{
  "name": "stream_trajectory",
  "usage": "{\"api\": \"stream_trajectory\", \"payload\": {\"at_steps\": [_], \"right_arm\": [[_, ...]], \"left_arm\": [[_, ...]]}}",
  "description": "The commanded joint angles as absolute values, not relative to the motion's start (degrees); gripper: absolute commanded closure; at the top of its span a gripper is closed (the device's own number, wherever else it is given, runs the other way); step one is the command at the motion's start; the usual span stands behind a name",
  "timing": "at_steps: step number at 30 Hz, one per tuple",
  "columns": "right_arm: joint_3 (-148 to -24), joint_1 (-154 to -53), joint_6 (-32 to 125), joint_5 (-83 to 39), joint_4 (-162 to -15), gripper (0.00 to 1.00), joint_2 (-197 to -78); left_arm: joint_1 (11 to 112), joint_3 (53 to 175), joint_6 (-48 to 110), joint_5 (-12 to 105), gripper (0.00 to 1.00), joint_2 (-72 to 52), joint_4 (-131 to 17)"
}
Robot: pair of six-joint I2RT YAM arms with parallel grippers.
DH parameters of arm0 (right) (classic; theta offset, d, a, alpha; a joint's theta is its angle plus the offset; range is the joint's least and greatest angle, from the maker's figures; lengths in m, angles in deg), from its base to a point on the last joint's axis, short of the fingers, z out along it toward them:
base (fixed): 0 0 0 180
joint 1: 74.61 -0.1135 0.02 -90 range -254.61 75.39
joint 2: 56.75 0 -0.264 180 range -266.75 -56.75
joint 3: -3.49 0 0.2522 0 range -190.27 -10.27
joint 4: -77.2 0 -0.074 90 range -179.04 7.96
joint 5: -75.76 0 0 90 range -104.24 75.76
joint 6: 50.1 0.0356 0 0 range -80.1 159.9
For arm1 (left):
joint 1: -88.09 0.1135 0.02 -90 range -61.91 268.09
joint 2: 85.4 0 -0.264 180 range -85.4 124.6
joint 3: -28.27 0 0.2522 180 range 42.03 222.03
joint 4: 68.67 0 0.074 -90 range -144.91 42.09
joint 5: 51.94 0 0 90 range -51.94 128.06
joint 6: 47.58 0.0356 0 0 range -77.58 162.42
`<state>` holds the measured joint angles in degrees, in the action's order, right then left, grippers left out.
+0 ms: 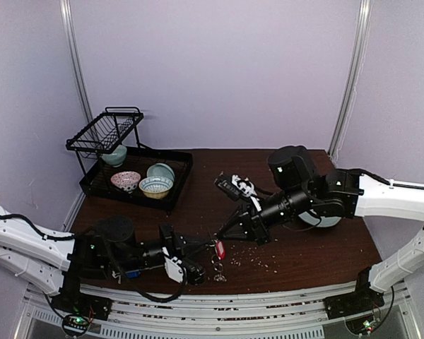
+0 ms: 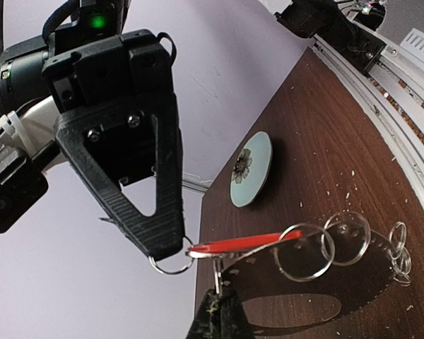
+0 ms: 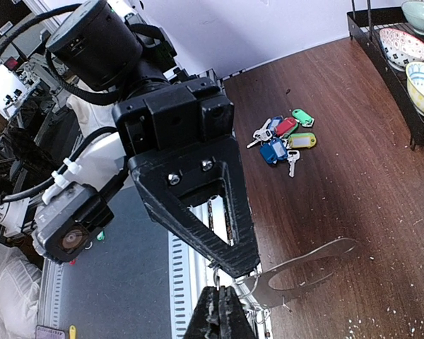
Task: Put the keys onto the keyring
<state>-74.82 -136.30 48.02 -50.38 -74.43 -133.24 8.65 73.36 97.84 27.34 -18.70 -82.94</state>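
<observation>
The flat silver keyring (image 3: pixel 307 263) is held just above the table near its front edge. It also shows in the left wrist view (image 2: pixel 318 296), with wire rings (image 2: pixel 304 252) along its rim. My left gripper (image 2: pixel 218 295) is shut on one of its small wire rings. My right gripper (image 3: pixel 219 288) meets it tip to tip and is shut on a small ring that carries the red-tagged key (image 2: pixel 240 244). From above the red tag (image 1: pixel 220 248) hangs between the left gripper (image 1: pixel 200 272) and the right gripper (image 1: pixel 221 240). The other keys (image 3: pixel 283 138) lie in a pile on the table.
A black dish rack and tray with bowls (image 1: pixel 138 176) stand at the back left. A pale green plate (image 2: pixel 251 169) lies under the right arm. Crumbs are scattered over the brown table. The metal rail of the near edge (image 3: pixel 198 282) is close below the grippers.
</observation>
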Motion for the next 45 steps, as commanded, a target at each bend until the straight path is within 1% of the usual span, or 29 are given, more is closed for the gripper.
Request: {"api": "stream_trajectory", "payload": {"at_steps": [1, 6, 10, 15, 18, 24, 29, 34, 38, 45], "right_arm": [[-74.4, -136.6, 48.2, -51.7, -74.7, 1.0, -131.6], [-74.0, -136.6, 46.9, -46.8, -72.4, 1.0, -131.5], [-73.2, -136.5, 46.0, -46.3, -72.4, 1.0, -131.0], [-70.5, -136.0, 46.9, -45.2, -75.5, 1.0, -128.4], [-68.1, -136.0, 48.6, -45.0, -78.1, 1.0, -125.3], [-63.6, -136.0, 51.3, -46.6, -84.3, 1.0, -120.5], [-61.8, -136.4, 51.9, -47.5, -86.4, 1.0, -117.6], [-58.5, -136.8, 53.2, -50.4, -92.2, 1.0, -114.5], [-57.9, -136.8, 53.0, -52.5, -92.3, 1.0, -114.0], [-56.2, -137.0, 51.1, -50.5, -93.7, 1.0, -110.6]], "left_arm": [[8.9, 74.2, 98.2, 25.5, 1.0, -18.6, -85.7], [8.9, 73.6, 98.4, 27.6, 1.0, -20.5, -85.8], [9.3, 73.9, 95.5, 31.1, 1.0, -22.2, -85.0], [11.8, 75.6, 83.3, 40.7, 1.0, -23.8, -83.7], [14.9, 75.8, 73.3, 49.9, 1.0, -24.7, -84.7], [16.5, 75.2, 63.9, 58.3, 1.0, -21.6, -93.7], [16.5, 75.6, 58.7, 60.8, 1.0, -20.0, -101.1], [16.5, 75.1, 53.1, 61.7, 1.0, -18.2, -107.3], [16.5, 76.0, 50.4, 62.0, 1.0, -16.7, -108.9], [16.4, 77.9, 46.7, 59.2, 1.0, -15.0, -109.3]]}}
